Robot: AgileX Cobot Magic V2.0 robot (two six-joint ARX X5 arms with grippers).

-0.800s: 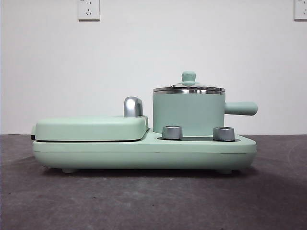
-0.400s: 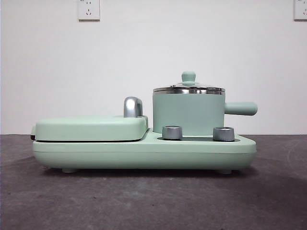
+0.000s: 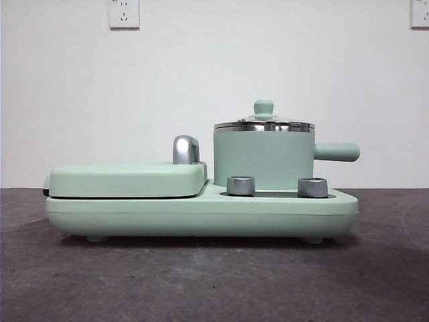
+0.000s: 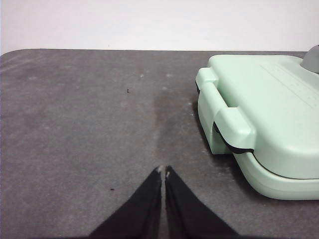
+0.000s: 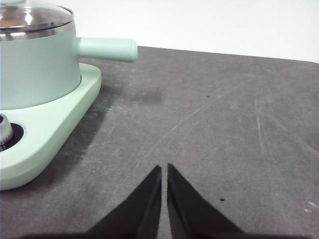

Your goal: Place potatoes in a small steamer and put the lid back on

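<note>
The small steamer [image 3: 263, 159] sits upright on the mint-green cooker base [image 3: 201, 213], its stubby handle [image 3: 337, 151] sticking out sideways, beside the flat lidded griddle [image 3: 126, 180]. The lid [image 3: 264, 123] rests on the steamer's steel rim, knob up — the potato cannot be seen in any view. Two silver dials [image 3: 240, 186] stand on the base in front of the steamer. The left gripper [image 4: 163, 172] hovers over the dark table [image 3: 214, 282] near the griddle end, fingers pressed together. The right gripper [image 5: 164, 168] hovers off the steamer's handle side — fingers likewise closed, holding nothing.
</note>
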